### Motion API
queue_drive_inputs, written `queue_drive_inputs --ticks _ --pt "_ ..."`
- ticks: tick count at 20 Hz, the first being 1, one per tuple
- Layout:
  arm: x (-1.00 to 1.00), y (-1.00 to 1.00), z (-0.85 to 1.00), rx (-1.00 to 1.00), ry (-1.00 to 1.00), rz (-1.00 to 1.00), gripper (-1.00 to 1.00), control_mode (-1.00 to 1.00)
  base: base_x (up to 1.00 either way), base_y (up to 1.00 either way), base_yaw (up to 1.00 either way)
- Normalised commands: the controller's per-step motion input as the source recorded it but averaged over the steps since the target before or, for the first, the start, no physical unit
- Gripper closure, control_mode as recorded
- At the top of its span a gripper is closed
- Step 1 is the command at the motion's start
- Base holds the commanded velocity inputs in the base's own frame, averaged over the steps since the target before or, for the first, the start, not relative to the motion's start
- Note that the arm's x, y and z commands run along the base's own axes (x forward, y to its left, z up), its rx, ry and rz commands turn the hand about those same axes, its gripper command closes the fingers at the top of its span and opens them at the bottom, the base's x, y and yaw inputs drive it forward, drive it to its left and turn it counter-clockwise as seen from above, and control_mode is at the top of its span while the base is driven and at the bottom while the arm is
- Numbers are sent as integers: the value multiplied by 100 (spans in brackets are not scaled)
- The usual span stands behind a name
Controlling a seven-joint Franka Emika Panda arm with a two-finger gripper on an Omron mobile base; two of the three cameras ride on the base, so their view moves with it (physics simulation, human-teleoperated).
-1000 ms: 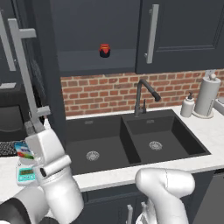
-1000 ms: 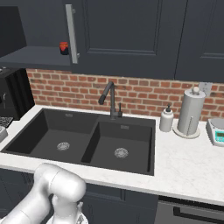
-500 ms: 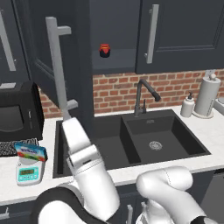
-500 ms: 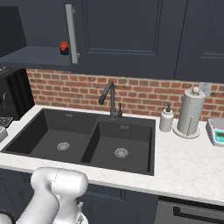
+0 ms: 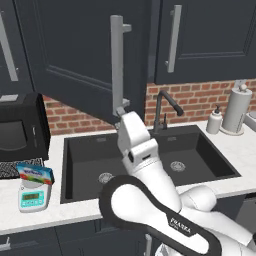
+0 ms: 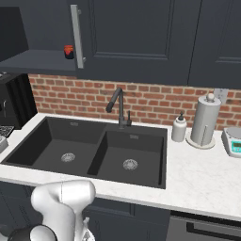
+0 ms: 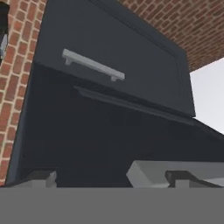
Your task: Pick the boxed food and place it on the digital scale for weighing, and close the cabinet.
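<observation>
The boxed food (image 5: 35,173), blue with a green band, lies on top of the digital scale (image 5: 33,197) on the counter at the left. The cabinet door (image 5: 70,50) stands swung out over the sink, its long silver handle (image 5: 116,60) facing me. My gripper (image 5: 122,107) is raised to the lower end of that handle, and nothing is clamped in it. In the hand view my gripper (image 7: 111,178) is open, its fingertips (image 7: 41,177) wide apart against the dark door, with a pale grey bar (image 7: 148,169) close between them. The cabinet (image 6: 37,59) still shows its open shelf.
A red-lidded jar (image 6: 69,52) sits on the open shelf. Below are the double sink (image 5: 150,160) and black faucet (image 5: 162,107). A microwave (image 5: 20,127) stands left; a soap bottle (image 6: 178,128), a paper towel roll (image 6: 205,120) and a second scale (image 6: 233,141) stand right.
The open cabinet door has swung to the right across the left base view, and my arm has risen and followed its handle. The box and scale have stayed put.
</observation>
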Motion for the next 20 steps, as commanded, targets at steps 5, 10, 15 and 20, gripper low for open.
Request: queue_drive_inputs --ticks 5,10,15,20 --pt "60 -9 30 4 2 -41 -100 -100 0 0 0" --pt "67 0 34 1 0 -41 -100 -100 0 0 0" --pt "71 0 36 0 0 -40 -100 -100 0 0 0" --pt "70 -3 35 0 0 -38 -100 -100 0 0 0"
